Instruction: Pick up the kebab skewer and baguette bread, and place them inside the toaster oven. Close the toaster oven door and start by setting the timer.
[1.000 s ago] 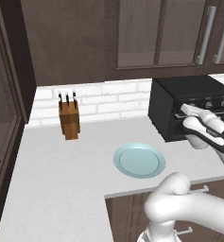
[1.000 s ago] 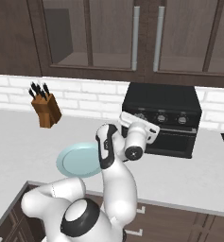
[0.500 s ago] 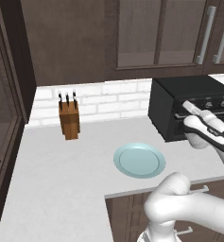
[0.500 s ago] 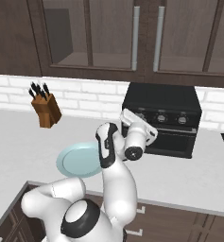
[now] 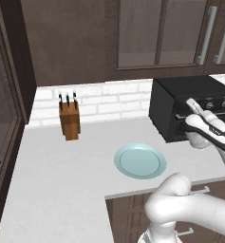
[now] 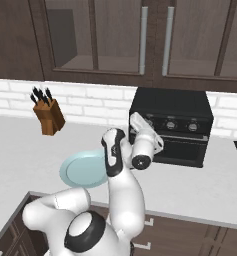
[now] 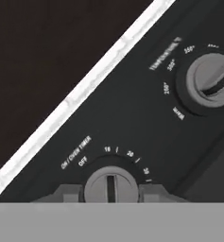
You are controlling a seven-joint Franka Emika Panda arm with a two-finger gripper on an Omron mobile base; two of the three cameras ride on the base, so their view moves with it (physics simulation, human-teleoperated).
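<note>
The gripper [image 7: 111,191], its two dark fingertips straddling the round grey timer knob [image 7: 111,185], is clenched on that knob. The hand view resolves white dial lettering and a second grey temperature knob [image 7: 212,81]. The base views show instead the whole black boxy toaster oven [image 6: 171,125], its drop-down door [image 6: 177,148] closed, a round pale-blue plate [image 5: 140,160], a wooden knife block [image 5: 70,121], the smooth white tabletop [image 5: 61,175], white brick backsplash and dark cabinets.

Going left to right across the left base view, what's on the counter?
knife block → plate → toaster oven, with the gripper at its front panel.
</note>
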